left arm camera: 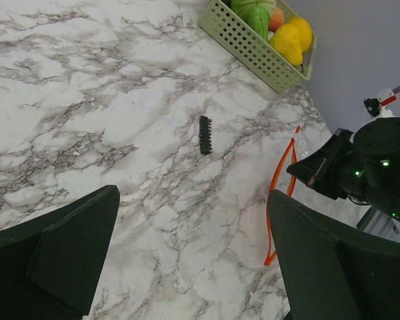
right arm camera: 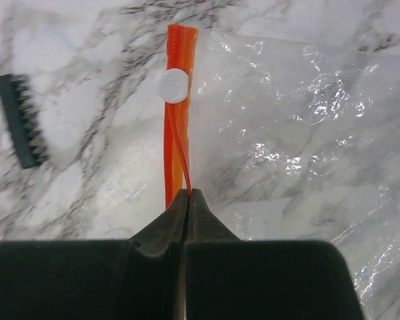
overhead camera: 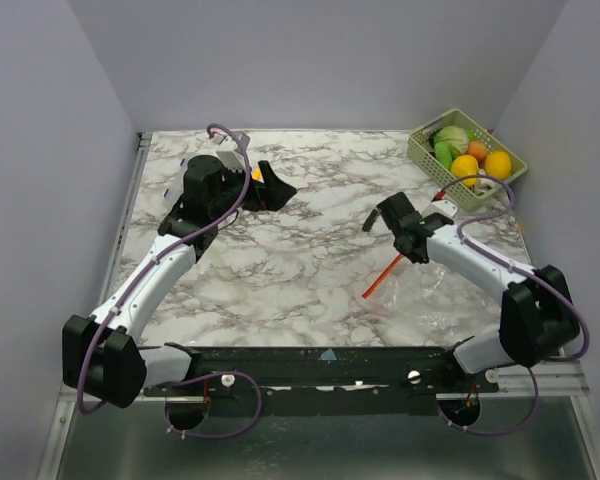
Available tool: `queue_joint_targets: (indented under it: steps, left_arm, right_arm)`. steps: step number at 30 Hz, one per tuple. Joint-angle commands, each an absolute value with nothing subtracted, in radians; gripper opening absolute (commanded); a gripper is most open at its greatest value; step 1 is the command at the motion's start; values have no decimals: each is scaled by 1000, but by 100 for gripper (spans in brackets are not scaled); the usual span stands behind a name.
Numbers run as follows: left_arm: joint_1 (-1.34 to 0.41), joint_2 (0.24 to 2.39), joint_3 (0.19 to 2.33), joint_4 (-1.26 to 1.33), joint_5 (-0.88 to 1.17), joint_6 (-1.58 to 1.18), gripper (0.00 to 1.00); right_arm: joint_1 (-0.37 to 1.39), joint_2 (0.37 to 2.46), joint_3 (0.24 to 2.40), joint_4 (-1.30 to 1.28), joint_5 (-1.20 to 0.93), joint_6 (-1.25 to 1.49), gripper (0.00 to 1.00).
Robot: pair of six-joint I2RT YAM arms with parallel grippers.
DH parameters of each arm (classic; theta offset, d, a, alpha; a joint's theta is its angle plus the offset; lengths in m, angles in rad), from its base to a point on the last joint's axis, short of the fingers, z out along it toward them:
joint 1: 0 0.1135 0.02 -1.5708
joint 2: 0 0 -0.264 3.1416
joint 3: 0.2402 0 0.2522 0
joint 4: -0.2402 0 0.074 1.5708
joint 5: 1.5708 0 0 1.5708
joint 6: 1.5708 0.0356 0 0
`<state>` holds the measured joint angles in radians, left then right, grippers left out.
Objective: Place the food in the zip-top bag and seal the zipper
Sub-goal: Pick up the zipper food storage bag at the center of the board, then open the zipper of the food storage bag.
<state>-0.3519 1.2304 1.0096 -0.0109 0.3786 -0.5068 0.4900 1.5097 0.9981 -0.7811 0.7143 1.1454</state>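
Note:
The food (overhead camera: 467,156), glossy green, orange and yellow toy pieces, lies in the pale green basket (overhead camera: 427,153) at the back right; it also shows in the left wrist view (left arm camera: 288,39). The clear zip-top bag (overhead camera: 435,292) lies at the front right and fills the right of the right wrist view (right arm camera: 287,133). Its orange-red zipper (overhead camera: 381,278) carries a white slider (right arm camera: 173,85). My right gripper (right arm camera: 188,195) is shut on one strip of the zipper (right arm camera: 177,147), lifting it off the other. My left gripper (overhead camera: 265,185) is open and empty at the back left (left arm camera: 192,200).
A short black toothed piece (left arm camera: 205,134) lies on the marble between the basket (left arm camera: 253,53) and the zipper (left arm camera: 275,200); it also shows in the right wrist view (right arm camera: 20,120). Walls close the table at the back and sides.

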Motion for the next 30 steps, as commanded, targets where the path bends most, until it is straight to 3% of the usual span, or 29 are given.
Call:
queue_joint_targets:
  steps: [1, 6, 11, 21, 26, 30]
  left_arm:
    - [-357, 1279, 1078, -79, 469, -518, 93]
    - [-357, 1327, 1110, -101, 553, -532, 90]
    - [-370, 1355, 1124, -98, 619, -537, 90]
    - [-442, 1324, 1121, -64, 681, -478, 88]
    - [-473, 1302, 1128, -95, 637, -426, 70]
    - [-488, 1256, 1113, -95, 578, -392, 70]
  right_arm:
    - [495, 1336, 908, -497, 525, 950, 0]
    - [495, 1106, 757, -125, 165, 740, 1]
    - [495, 1034, 731, 84, -99, 752, 1]
    - [495, 1069, 759, 304, -293, 857, 1]
    - [494, 1131, 797, 366, -339, 874, 1]
    - [497, 1209, 817, 444, -399, 925, 1]
